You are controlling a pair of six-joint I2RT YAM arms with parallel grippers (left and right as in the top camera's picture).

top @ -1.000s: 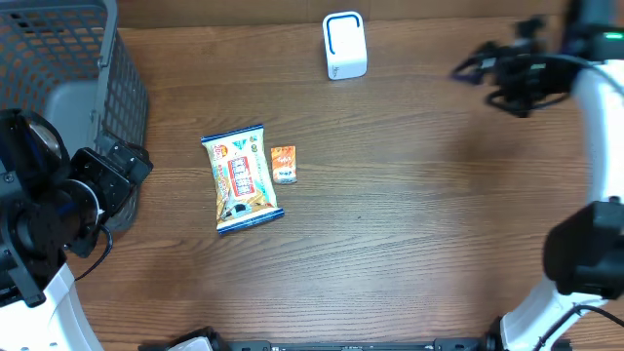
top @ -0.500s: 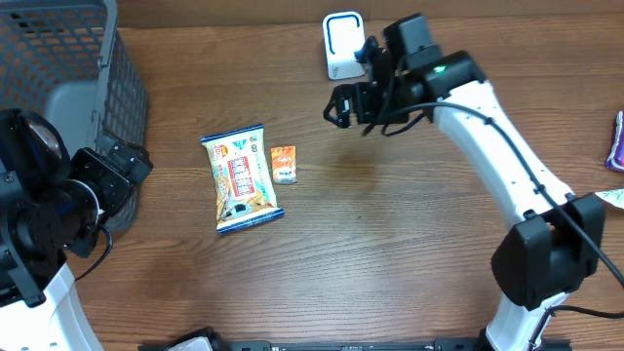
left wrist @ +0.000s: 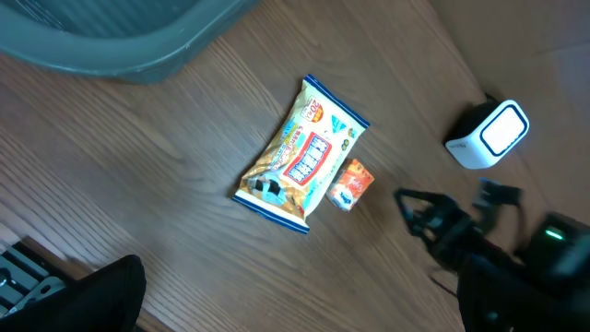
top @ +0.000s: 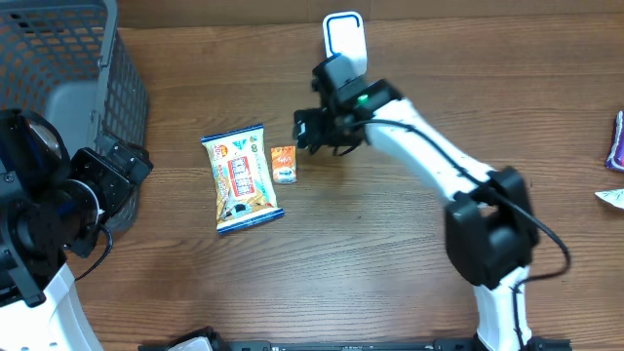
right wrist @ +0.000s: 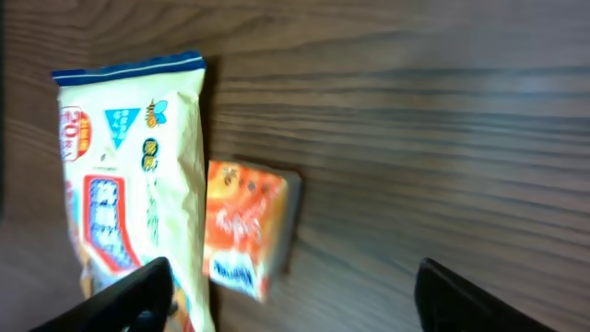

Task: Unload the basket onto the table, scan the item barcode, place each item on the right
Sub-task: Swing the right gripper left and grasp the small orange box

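Small orange packet (top: 284, 164) lies flat on table (top: 390, 244), just beside snack bag (top: 241, 177). Right gripper (top: 306, 133) hovers near it, jaws wide, empty. Left gripper (top: 115, 174) parked, wide, empty. Packet likely light, crinkly; pinch across its narrow sides.

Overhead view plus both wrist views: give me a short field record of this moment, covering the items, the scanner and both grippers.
items: snack bag lying flat; small orange packet right beside it
scanner: white scanner at the far edge of the table
basket: plastic basket at the far left corner
right gripper: right gripper open, jaws wide, hovering by the orange packet, holding nothing
left gripper: left gripper open, beside the basket, holding nothing
scan: not yet done; both items lie on the table
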